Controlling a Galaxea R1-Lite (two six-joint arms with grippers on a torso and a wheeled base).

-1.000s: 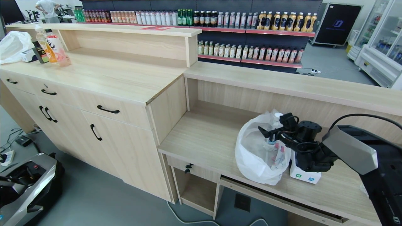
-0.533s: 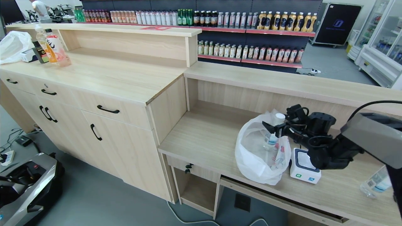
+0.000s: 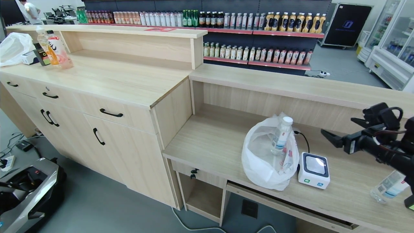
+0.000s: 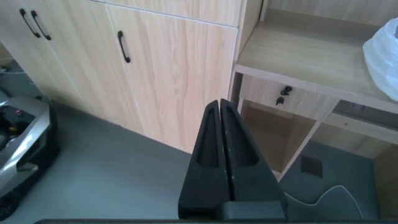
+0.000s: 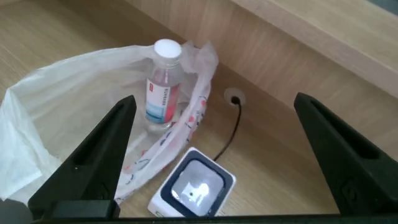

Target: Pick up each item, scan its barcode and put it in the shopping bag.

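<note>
A shop: drink-stocked shelves (image 3: 226,19), glass-door fridges (image 3: 393,45), a wooden checkout counter (image 3: 210,142) with barcode scanner (image 3: 313,170).

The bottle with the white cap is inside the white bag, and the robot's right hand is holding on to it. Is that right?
Not quite. The bottle is inside the white bag, but the right hand is not holding on to it. The hand is open and empty, off to one side of the bag. The head view shows this, and in the right wrist view the fingers are spread wide with nothing between them.
</note>
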